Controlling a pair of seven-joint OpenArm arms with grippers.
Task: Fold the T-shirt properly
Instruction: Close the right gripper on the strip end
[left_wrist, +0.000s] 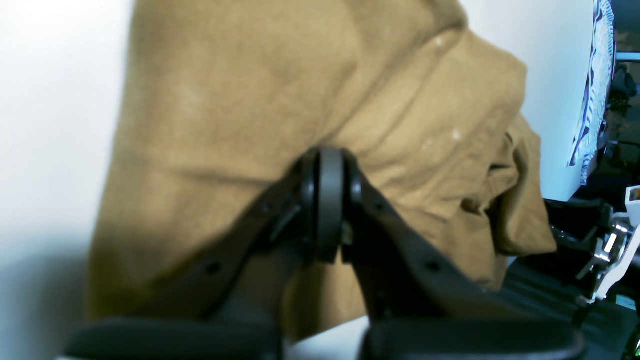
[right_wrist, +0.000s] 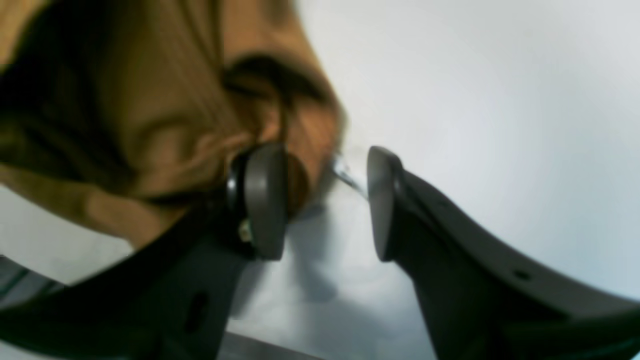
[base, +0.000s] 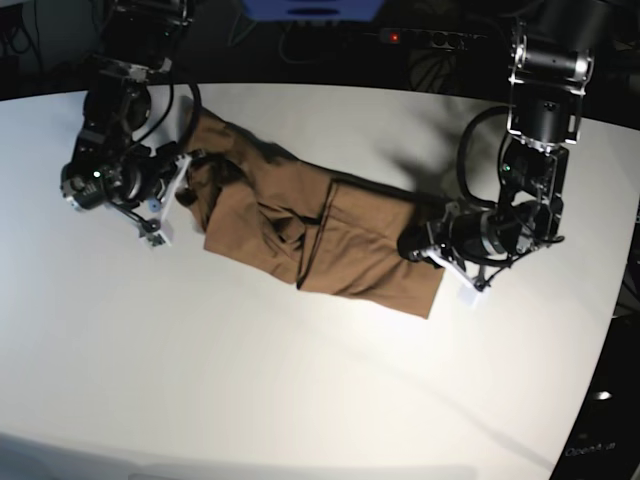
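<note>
- Left wrist view: the left gripper (left_wrist: 324, 200) has its jaws pressed flat together, clenched, with the brown T-shirt (left_wrist: 300, 100) bunched up right against the tips. Creases in the cloth run in toward that point, so a pinch on the fabric looks likely, but I cannot see cloth between the pads. The white table (left_wrist: 50, 125) shows on both sides of the cloth.
- Same view, far right: a patterned hanging thing (left_wrist: 595, 85) past the table edge, nothing to do with the job.
- Right wrist view: the right gripper (right_wrist: 327, 200) stands released, a clear gap between its two pads and the T-shirt's edge and bare table (right_wrist: 475, 100) showing through. The T-shirt (right_wrist: 150, 100) lies rumpled by the left-hand pad, its edge reaching past it into the space between the jaws. My read is it's lined up to take that edge, not holding yet.
- Base view: the T-shirt (base: 320, 230) sprawls across the middle of the table (base: 300, 400), stretched slantwise between the two arms, wrinkled, with a fold line through its middle. The left gripper (base: 415, 245) sits at the lower-right end, the right gripper (base: 180, 185) at the upper-left end. One at each end makes sense for pulling the cloth taut or lifting it over.
- The count: one T-shirt, two grippers, one table. The folding looks barely begun.
</note>
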